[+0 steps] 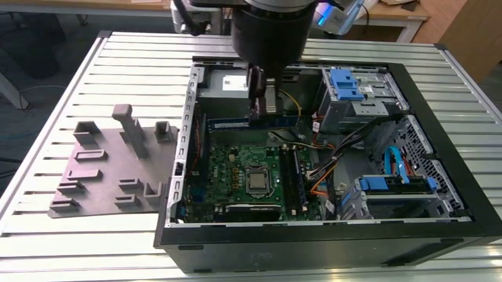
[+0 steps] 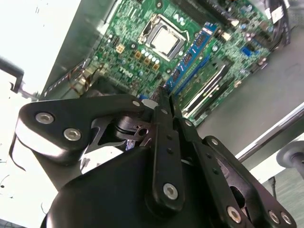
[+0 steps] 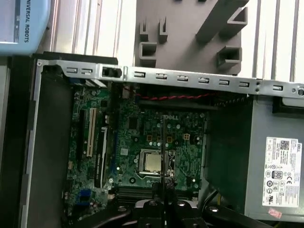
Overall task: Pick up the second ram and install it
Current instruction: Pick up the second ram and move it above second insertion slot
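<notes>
White printed label [image 3: 281, 172] on grey power-supply box [image 3: 260, 128]; white lettering on green motherboard [image 3: 142, 135]; dark lettering on pale-blue teach pendant [image 3: 23, 21], perhaps maker's mark.

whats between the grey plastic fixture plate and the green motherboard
A silver perforated metal case rail lies between them, with a red wire just inside it, in the first wrist view.
</notes>
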### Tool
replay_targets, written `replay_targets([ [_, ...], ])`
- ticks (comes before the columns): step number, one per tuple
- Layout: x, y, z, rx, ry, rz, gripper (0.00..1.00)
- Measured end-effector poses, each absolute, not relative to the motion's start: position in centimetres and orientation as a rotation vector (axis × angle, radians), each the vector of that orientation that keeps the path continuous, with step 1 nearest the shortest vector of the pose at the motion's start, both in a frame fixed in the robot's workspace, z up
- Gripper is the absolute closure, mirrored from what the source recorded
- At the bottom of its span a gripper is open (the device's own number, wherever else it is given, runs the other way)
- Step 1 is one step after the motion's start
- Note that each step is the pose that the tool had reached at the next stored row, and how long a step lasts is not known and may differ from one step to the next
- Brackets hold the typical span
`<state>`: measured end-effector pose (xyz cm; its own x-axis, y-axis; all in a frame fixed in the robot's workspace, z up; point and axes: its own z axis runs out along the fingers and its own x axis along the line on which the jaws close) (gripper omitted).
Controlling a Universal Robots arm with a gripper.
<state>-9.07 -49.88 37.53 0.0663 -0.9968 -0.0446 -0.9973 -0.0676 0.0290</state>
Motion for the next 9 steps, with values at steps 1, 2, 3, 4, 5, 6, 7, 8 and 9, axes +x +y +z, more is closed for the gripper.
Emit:
replay_targets([
  [1,-8.8,-49.9,37.5,-2.287,2.139,0.083,0.89],
  [2,-8.6,-49.9,37.4,-2.287,2.139,0.084,0.89],
  [3,-8.4,-49.9,37.2,-2.288,2.139,0.084,0.89],
  [4,-8.4,-49.9,37.1,-2.288,2.140,0.084,0.89],
  [5,-8.3,-49.9,36.9,-2.288,2.140,0.085,0.89],
  [6,-8.2,-49.9,36.7,-2.288,2.140,0.085,0.89],
  [7,-8.1,-49.9,36.5,-2.288,2.140,0.085,0.89],
  [8,-8.1,-49.9,36.3,-2.288,2.140,0.086,0.89],
  [9,-8.1,-49.9,36.1,-2.288,2.140,0.086,0.89],
])
